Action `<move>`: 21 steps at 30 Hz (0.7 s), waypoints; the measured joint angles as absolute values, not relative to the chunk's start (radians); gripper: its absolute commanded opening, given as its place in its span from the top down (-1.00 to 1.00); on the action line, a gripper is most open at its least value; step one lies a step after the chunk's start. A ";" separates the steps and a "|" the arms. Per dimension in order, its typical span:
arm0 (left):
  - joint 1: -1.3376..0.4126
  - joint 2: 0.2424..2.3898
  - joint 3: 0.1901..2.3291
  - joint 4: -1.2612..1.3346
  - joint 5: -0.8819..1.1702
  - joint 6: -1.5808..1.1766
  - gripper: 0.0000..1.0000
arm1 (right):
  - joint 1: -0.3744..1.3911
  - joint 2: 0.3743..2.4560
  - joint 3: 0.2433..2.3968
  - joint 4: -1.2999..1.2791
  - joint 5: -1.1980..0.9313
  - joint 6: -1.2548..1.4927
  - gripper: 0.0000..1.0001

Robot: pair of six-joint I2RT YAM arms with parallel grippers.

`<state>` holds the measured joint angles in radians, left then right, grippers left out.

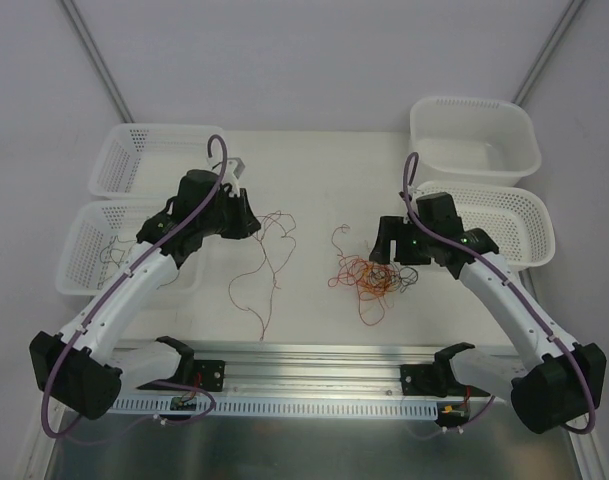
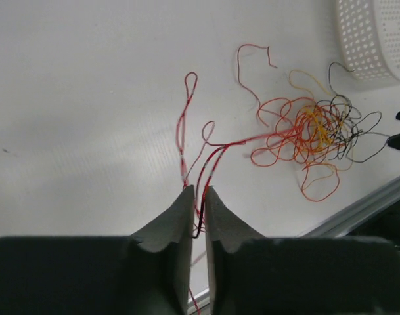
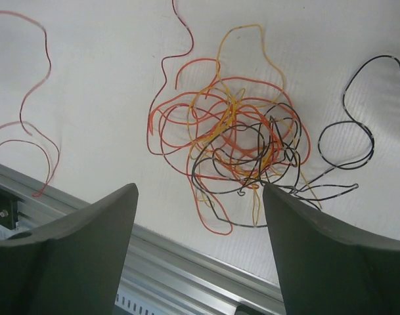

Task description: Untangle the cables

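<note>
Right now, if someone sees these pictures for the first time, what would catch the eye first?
First, the knotted clump of thin orange, red, black and yellow wires on the white table, just ahead of the open right gripper. Next, the left gripper pinching one long red wire that runs toward that clump.

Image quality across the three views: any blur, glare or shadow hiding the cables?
Top external: even light, no glare, but the tangle is small, strands merging. Left wrist: the red wire in the left end effector reads sharp, its fingers soft-edged. Right wrist: tangle crisp, barely any shadow; the right end effector blurred, close to the lens.
</note>
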<state>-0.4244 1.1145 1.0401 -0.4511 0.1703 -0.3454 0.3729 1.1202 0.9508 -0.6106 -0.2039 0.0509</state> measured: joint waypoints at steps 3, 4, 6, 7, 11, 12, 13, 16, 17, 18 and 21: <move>-0.424 1.153 1.091 -0.430 0.177 -0.333 0.27 | 0.397 1.102 0.951 -0.622 -0.170 0.047 -0.73; -0.424 1.167 1.104 -0.419 0.173 -0.331 0.05 | 0.403 1.092 0.951 -0.627 -0.163 0.047 -0.75; -0.424 1.196 1.117 -0.401 0.162 -0.332 -0.14 | 0.413 1.071 0.951 -0.633 -0.152 0.047 -0.75; -0.424 1.210 1.119 -0.399 0.154 -0.340 -0.34 | 0.416 1.061 0.950 -0.636 -0.147 0.047 -0.76; -0.425 1.238 1.118 -0.401 0.143 -0.385 -0.85 | 0.426 1.026 0.934 -0.640 -0.136 0.048 -0.77; -0.426 1.237 1.112 -0.398 0.136 -0.404 -0.93 | 0.428 1.018 0.928 -0.642 -0.134 0.048 -0.79; -0.427 1.232 1.103 -0.396 0.128 -0.417 -0.98 | 0.430 1.011 0.921 -0.643 -0.134 0.049 -0.82; -0.442 1.208 1.042 -0.381 0.085 -0.466 -0.98 | 0.435 1.000 0.903 -0.644 -0.134 0.049 -0.91; -0.447 1.201 1.016 -0.382 0.067 -0.484 -0.98 | 0.437 0.997 0.897 -0.645 -0.133 0.049 -0.95; -0.454 1.199 0.991 -0.382 0.049 -0.500 -0.98 | 0.439 0.994 0.891 -0.644 -0.133 0.050 -0.99; -0.474 1.221 0.932 -0.381 -0.021 -0.538 -0.92 | 0.445 0.984 0.873 -0.644 -0.132 0.051 -0.94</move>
<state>-0.4736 1.2209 0.9321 -0.3813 -0.0208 -0.5377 0.4446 0.9840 0.8726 -0.6437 -0.1318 0.0509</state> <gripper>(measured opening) 0.987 0.993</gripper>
